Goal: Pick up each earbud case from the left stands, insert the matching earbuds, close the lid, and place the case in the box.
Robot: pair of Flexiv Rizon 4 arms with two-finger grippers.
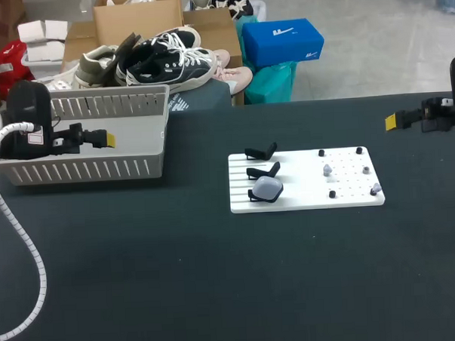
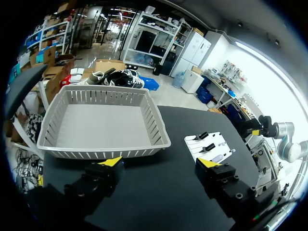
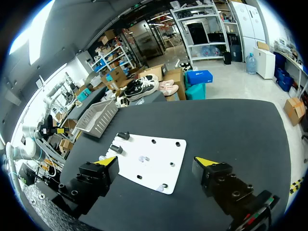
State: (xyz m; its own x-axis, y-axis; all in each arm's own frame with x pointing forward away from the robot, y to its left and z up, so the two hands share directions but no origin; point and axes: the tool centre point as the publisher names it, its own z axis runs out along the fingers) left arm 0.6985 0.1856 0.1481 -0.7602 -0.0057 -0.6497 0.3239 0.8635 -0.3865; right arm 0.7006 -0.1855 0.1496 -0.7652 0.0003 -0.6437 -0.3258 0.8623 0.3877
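Observation:
A white board (image 1: pixel 304 199) lies mid-table with three black stands along its left side. The nearest stand carries a pale grey earbud case (image 1: pixel 267 187); the two behind it (image 1: pixel 261 151) are bare. Small pale earbuds (image 1: pixel 327 168) sit among black pegs on the board's right half. My left gripper (image 1: pixel 105 138) hovers open over the grey basket (image 1: pixel 84 171), nothing between its fingers. My right gripper (image 1: pixel 391 120) hangs open at the far right, well clear of the board. In the right wrist view the board (image 3: pixel 159 154) lies ahead of the gripper (image 3: pixel 155 161). In the left wrist view the gripper (image 2: pixel 160 163) faces the basket (image 2: pixel 103 120).
The empty slatted basket stands at the table's back left. A white corrugated cable (image 1: pixel 23 247) trails from my left arm across the left of the dark tabletop. The board (image 2: pixel 216 144) lies to the right of the basket in the left wrist view.

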